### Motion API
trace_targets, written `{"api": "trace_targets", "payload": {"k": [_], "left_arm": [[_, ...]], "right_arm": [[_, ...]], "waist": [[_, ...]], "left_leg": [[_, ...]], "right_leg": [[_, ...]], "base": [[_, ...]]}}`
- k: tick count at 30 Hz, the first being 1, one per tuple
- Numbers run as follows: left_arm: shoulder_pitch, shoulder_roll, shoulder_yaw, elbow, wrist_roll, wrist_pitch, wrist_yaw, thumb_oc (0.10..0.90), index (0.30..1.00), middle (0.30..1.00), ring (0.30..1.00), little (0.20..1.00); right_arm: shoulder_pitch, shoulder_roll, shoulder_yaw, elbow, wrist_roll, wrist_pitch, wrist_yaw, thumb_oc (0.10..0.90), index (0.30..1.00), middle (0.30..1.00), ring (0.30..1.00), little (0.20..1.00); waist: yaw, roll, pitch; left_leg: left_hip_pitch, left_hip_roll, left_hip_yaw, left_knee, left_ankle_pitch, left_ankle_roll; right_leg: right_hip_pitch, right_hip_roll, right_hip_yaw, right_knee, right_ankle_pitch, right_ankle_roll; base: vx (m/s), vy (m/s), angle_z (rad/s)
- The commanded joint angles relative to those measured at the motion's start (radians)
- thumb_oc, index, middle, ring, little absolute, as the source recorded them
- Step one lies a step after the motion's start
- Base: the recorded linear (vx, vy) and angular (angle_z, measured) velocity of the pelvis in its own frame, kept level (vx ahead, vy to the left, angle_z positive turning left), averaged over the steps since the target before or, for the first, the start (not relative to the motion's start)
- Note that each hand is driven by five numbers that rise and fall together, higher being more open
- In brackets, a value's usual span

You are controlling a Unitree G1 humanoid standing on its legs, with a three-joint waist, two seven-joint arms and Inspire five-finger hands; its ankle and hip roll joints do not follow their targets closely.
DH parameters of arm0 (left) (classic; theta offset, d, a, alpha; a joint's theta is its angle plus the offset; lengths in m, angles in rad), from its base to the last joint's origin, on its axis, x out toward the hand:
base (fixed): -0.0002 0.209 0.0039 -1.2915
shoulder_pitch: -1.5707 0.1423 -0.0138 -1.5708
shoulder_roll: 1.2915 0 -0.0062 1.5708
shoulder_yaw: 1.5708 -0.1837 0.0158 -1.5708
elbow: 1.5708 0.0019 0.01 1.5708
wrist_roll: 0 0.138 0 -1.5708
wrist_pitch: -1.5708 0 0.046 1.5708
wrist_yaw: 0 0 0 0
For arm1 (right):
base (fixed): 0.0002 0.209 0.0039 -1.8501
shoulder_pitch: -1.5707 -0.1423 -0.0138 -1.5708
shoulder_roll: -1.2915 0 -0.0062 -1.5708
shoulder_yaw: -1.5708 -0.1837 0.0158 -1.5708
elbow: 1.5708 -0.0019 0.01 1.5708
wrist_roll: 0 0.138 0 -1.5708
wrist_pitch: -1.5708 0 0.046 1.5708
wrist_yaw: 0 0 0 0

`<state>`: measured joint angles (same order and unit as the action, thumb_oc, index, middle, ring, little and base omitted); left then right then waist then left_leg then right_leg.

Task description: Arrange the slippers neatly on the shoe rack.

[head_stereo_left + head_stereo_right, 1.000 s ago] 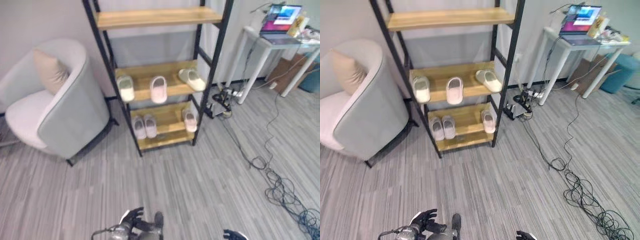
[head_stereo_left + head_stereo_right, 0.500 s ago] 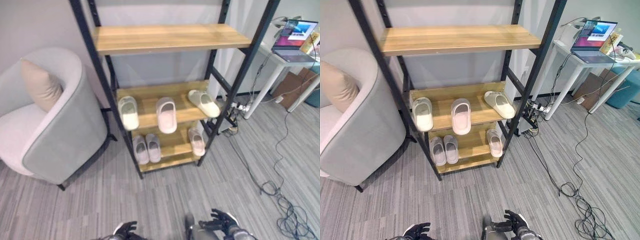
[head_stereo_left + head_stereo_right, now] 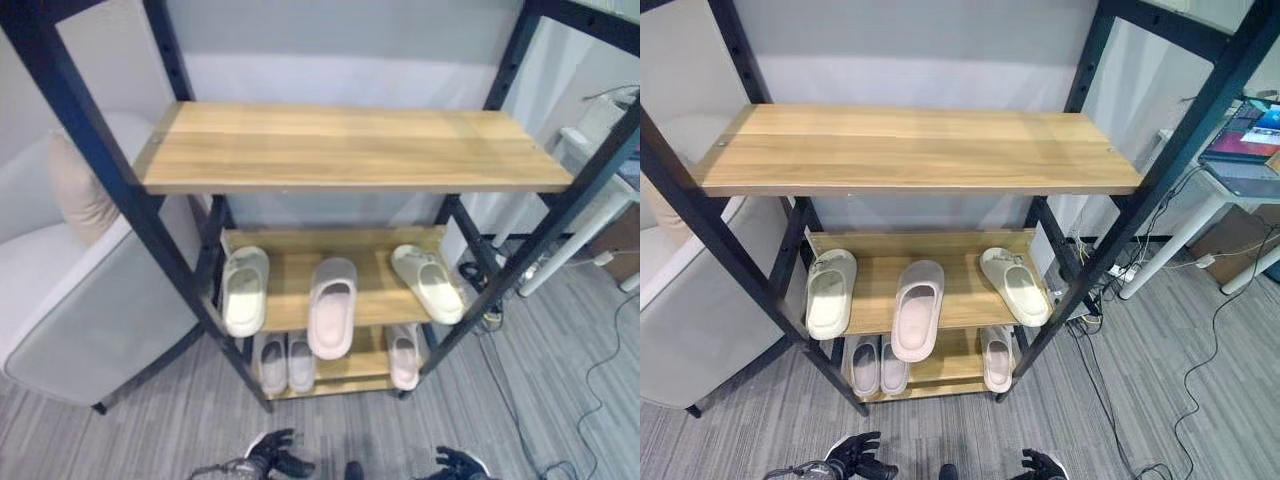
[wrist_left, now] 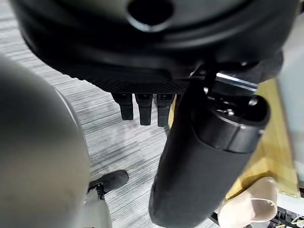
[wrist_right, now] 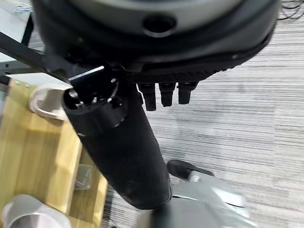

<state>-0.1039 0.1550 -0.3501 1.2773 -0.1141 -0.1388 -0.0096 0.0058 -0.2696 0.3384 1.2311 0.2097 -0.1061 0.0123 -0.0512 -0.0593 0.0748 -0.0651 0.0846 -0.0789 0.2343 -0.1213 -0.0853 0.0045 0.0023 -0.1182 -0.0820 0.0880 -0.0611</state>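
Observation:
The shoe rack [image 3: 350,145] has a black frame and wooden shelves; its top shelf is bare. On the middle shelf lie an off-white slipper [image 3: 245,290] at the left, a pink slipper [image 3: 332,318] in the middle overhanging the front edge, and an off-white slipper [image 3: 428,283] turned askew at the right. The bottom shelf holds a pale pair [image 3: 285,362] side by side and a single pink slipper [image 3: 404,357]. My left hand [image 3: 275,458] and right hand [image 3: 455,465] hang low in front of the rack. Both are open and hold nothing, with fingers [image 4: 142,107] and fingers [image 5: 164,92] relaxed.
A grey armchair [image 3: 80,300] with a beige cushion [image 3: 75,190] stands close to the rack's left side. To the right is a white table [image 3: 1185,235] with a laptop [image 3: 1250,135], and cables [image 3: 1205,370] trail over the grey floor.
The camera has come much closer to the rack, which now takes up most of the view. The slippers lie as before. Both hands stay low and empty.

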Motion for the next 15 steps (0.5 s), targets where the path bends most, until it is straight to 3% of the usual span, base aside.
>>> {"api": "trace_targets", "payload": {"k": [1, 5, 7, 9, 11, 15], "left_arm": [[0.003, 0.011, -0.017, 0.003, -0.012, -0.025, 0.004, 0.8, 0.9, 0.9, 0.9, 0.9], [0.006, 0.018, -0.005, 0.013, -0.029, -0.028, 0.006, 0.8, 0.9, 0.9, 0.9, 0.9], [0.011, 0.027, 0.008, 0.018, -0.034, -0.026, 0.005, 0.8, 0.9, 0.9, 0.9, 0.9], [0.009, 0.038, 0.011, 0.018, -0.029, -0.025, 0.002, 0.8, 0.9, 0.9, 0.9, 0.9], [0.008, 0.048, 0.023, 0.02, -0.029, -0.027, 0.004, 0.8, 0.9, 0.9, 0.9, 0.9], [0.008, 0.054, 0.031, 0.023, -0.029, -0.026, 0.006, 0.8, 0.9, 0.9, 0.9, 0.9]], "right_arm": [[-0.006, -0.029, -0.04, 0.008, 0.027, -0.024, -0.003, 0.8, 0.9, 0.9, 0.9, 0.9], [-0.006, -0.01, -0.04, 0.003, 0.025, -0.025, 0.001, 0.8, 0.9, 0.9, 0.9, 0.9], [-0.021, -0.001, -0.037, -0.002, 0.01, -0.022, 0.003, 0.8, 0.9, 0.9, 0.9, 0.9], [-0.025, 0.005, -0.037, -0.001, 0.006, -0.018, 0.004, 0.8, 0.9, 0.9, 0.9, 0.9], [-0.018, 0.01, -0.041, 0.012, 0.004, -0.015, 0.006, 0.8, 0.9, 0.9, 0.9, 0.9], [-0.02, 0.017, -0.039, 0.013, -0.003, -0.013, 0.009, 0.8, 0.9, 0.9, 0.9, 0.9]], "waist": [[0.019, 0.008, 0.005], [0.025, 0.006, 0.019], [0.033, 0.019, 0.028], [0.03, 0.019, 0.034], [0.039, 0.017, 0.028], [0.052, 0.019, 0.012]], "left_leg": [[0.077, -0.059, 0.057, -0.126, 0.017, 0.035], [0.076, -0.107, 0.017, -0.108, 0.002, 0.056], [0.076, -0.101, 0.026, -0.131, 0.01, 0.074], [0.069, -0.103, 0.019, -0.131, 0.014, 0.082], [0.064, -0.099, 0.02, -0.129, 0.01, 0.082], [0.056, -0.071, 0.017, -0.143, 0.016, 0.069]], "right_leg": [[-0.036, -0.019, 0.063, 0.195, -0.18, 0.117], [-0.056, -0.025, 0.089, 0.248, -0.154, 0.134], [-0.101, -0.05, 0.08, 0.312, -0.137, 0.167], [-0.119, -0.061, 0.118, 0.34, -0.134, 0.191], [-0.084, -0.094, 0.163, 0.307, -0.136, 0.193], [-0.059, -0.148, 0.172, 0.267, -0.121, 0.197]], "base": [[0.04, 0.044, 0.41], [-0.03, 0.08, 0.08], [-0.1, 0.061, -0.24], [-0.07, 0.025, -0.33], [-0.06, -0.053, 0.17], [-0.06, -0.201, 0.11]]}}
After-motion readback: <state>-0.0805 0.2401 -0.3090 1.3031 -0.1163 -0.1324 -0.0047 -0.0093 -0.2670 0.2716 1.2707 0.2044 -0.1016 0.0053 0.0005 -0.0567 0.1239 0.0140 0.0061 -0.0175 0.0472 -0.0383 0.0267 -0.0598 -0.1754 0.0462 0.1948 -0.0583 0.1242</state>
